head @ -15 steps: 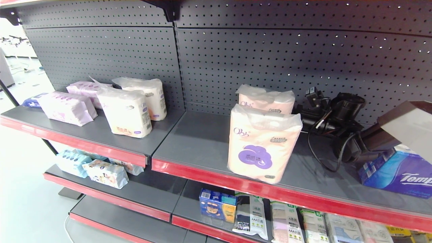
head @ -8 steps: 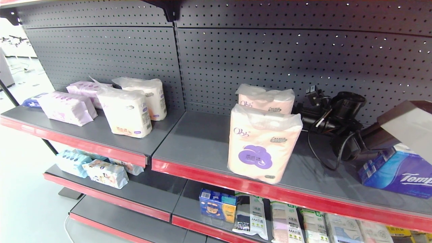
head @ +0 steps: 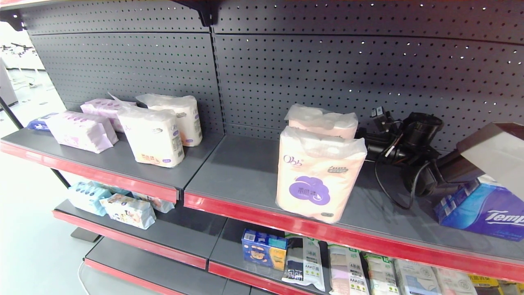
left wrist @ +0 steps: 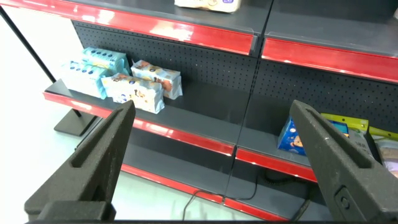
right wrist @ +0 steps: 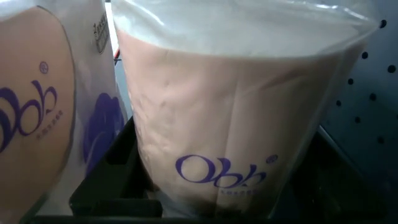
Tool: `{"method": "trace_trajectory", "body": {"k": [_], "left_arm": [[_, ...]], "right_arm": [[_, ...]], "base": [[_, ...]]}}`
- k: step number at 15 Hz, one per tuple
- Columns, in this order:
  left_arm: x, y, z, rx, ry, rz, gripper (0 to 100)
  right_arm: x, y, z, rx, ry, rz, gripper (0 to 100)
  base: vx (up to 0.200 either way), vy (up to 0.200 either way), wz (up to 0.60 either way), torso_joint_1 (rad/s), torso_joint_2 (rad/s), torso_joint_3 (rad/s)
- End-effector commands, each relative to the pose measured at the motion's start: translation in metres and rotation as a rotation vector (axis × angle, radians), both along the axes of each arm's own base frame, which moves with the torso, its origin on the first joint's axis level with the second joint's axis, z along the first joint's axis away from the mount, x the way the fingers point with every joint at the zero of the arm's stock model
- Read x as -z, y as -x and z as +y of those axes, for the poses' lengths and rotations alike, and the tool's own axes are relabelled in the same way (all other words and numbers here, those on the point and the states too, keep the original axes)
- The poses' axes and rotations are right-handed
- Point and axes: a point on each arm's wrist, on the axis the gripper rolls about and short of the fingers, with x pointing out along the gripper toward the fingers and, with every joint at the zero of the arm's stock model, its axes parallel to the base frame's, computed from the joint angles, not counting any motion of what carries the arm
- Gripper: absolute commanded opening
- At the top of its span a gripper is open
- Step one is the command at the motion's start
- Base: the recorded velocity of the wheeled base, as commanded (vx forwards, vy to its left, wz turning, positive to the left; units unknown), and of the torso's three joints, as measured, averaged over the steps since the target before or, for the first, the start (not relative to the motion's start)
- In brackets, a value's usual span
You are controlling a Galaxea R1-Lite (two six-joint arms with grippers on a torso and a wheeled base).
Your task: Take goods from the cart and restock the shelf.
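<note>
**On the middle shelf, behind the front pack: my right gripper has a pack of tissue**

My right gripper (right wrist: 227, 183) is pinching the rear pack (right wrist: 236, 112), with one dark finger (right wrist: 109, 177) on either side of its lower half. The pink wrapper bulges up between them. The rear pack sits directly behind the front pack (head: 317, 174), a matching pink pack with a purple cloud on its face. The two are very close together, but I cannot tell whether they touch. The front pack hides the rear pack's foot, so I also cannot tell whether it rests on the shelf (head: 245, 172) or hangs just above it. Its crinkled top shows over the front pack, close to the pegboard wall (head: 327, 73).

My right arm (head: 421, 164) reaches in from the right, above the shelf board. A blue tissue box (head: 483, 209) lies beneath it, near the shelf's red edge.

My left gripper (left wrist: 211, 109) hangs lower down with its fingers spread wide and nothing between them. It faces the lower shelves, where pale blue wipe packs (left wrist: 93, 71) sit.

In the bay to the left stand two cream-white packs (head: 153, 135), and beyond them are flat lilac packs (head: 82, 131).
</note>
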Motion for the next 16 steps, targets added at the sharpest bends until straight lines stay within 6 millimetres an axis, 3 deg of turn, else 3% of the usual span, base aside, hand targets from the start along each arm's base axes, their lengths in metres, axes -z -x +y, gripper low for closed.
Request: {"method": "trace_trajectory", "body": {"k": [1,16], "left_arm": [[0.0000,0.0000,0.0000,0.000,0.000,0.000,100],[0.0000,0.0000,0.0000,0.000,0.000,0.000,100]], "right_arm": [[0.0029,-0.0007,0.0012,-0.005,0.000,0.007,0],[0.0013,-0.0042,0.0042,-0.086,0.004,-0.004,0]], "base": [[0.000,0.000,0.00,0.000,0.00,0.000],[0.000,0.000,0.00,0.000,0.00,0.000]]}}
